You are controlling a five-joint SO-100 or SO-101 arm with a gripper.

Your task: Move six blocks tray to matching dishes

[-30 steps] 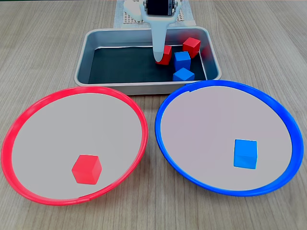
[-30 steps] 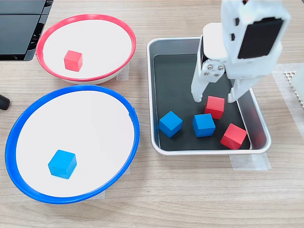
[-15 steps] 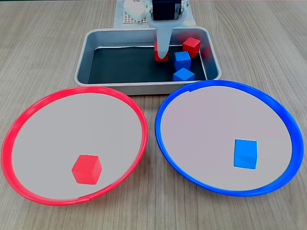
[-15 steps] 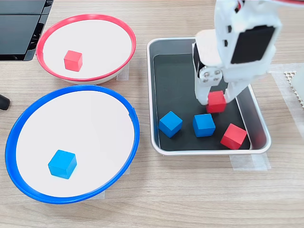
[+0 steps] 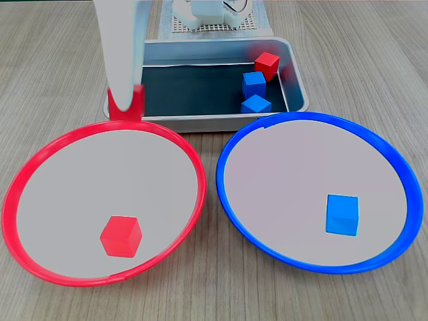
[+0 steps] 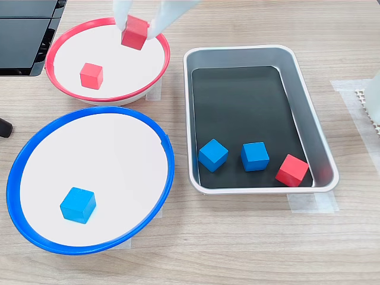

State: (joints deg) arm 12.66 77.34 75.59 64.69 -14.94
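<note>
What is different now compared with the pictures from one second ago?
The hand closed on a red block in the tray, lifted it out and carried it over to the red-rimmed dish, where it holds it above the dish. Unchanged: two blue blocks and one red block in the tray, and one block lying in each dish.

Pale wood-grain worktop [image 6: 237, 237] under even, bright light. Black panel [image 6: 27, 35] at its top-left corner, white perforated mat [image 6: 369, 107] at the right edge, clear tape [image 6: 312, 203] beside it.
</note>
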